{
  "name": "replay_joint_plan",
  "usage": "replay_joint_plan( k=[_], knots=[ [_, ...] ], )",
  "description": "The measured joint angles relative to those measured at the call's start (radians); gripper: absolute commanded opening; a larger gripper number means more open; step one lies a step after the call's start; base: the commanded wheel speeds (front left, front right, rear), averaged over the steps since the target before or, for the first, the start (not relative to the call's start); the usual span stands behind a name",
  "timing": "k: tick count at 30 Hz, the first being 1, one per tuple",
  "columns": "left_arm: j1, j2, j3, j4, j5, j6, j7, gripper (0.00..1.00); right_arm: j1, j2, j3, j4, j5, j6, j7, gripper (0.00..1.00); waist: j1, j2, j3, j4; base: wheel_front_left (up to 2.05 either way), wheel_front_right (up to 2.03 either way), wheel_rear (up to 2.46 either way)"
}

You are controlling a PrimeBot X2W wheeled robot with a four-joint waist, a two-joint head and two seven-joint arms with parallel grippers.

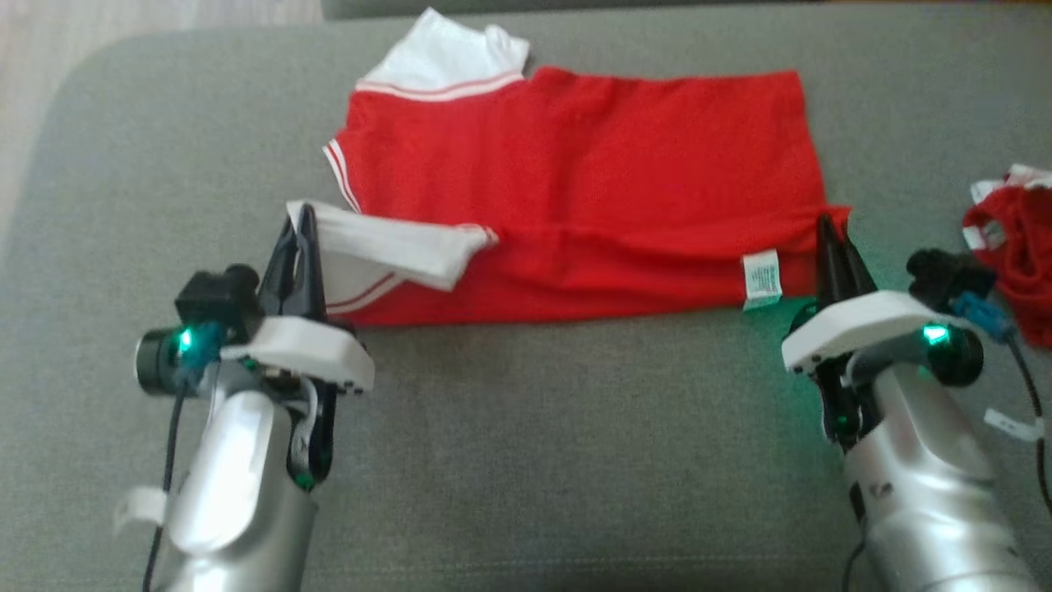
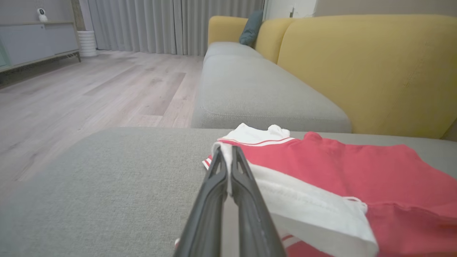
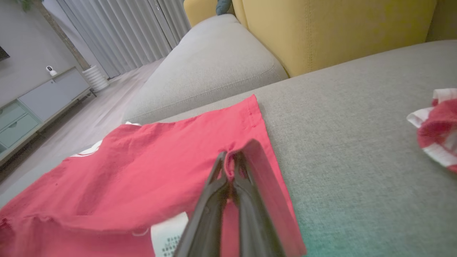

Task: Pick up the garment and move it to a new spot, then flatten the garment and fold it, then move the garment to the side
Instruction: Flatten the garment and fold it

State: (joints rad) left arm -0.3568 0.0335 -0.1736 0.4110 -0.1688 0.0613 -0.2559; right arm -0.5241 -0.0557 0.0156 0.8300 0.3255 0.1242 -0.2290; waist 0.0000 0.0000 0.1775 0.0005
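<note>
Wide grey cushion across the whole field, and the red shirt lies spread on its far half, collar end to the left, hem to the right, near edge folded up along its length. Both arms are in from the near side, one at each end of that edge.

Left gripper: fingers pressed tight together, clamped on the shirt at the cuff of its near white sleeve, which drapes across the red cloth. The left wrist view shows the white edge nipped right at the fingertips.

Right gripper: closed as well, pinching the shirt at the near hem corner; in the right wrist view a fold of red fabric stands up between the tips.

Off at the right edge, well apart, sits a crumpled red-and-white bundle. A small white label shows on the fold just beside the right gripper.
</note>
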Motion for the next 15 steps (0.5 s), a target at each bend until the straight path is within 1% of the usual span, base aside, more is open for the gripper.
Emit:
replay_joint_plan(
  k=[4, 9, 13, 15],
  knots=[
    [-0.076, -0.001, 0.017, 0.054, 0.011, 0.007, 0.0, 0.0, -0.058, 0.0, -0.007, 0.052, -0.025, 0.0, -0.001, 0.0, 0.0001, 0.0, 0.06, -0.007, 0.0, 0.0, 0.0],
    [-0.179, -0.003, 0.022, 0.086, 0.018, 0.02, 0.0, 0.0, -0.137, 0.0, -0.06, 0.094, -0.047, 0.0, -0.012, 0.0, 0.0002, 0.0, 0.126, -0.008, 0.0, 0.0, 0.0],
    [-0.221, -0.004, 0.023, 0.103, 0.018, 0.028, 0.0, 0.0, -0.179, 0.0, -0.085, 0.112, -0.072, 0.0, -0.019, 0.0, 0.0002, 0.0, 0.168, -0.006, 0.0, 0.0, 0.0],
    [-0.228, -0.005, 0.025, 0.119, 0.018, 0.04, 0.0, 0.0, -0.188, 0.0, -0.091, 0.109, -0.083, 0.0, -0.019, 0.0, 0.0002, 0.0, 0.184, -0.006, 0.0, 0.0, 0.0]
  ],
)
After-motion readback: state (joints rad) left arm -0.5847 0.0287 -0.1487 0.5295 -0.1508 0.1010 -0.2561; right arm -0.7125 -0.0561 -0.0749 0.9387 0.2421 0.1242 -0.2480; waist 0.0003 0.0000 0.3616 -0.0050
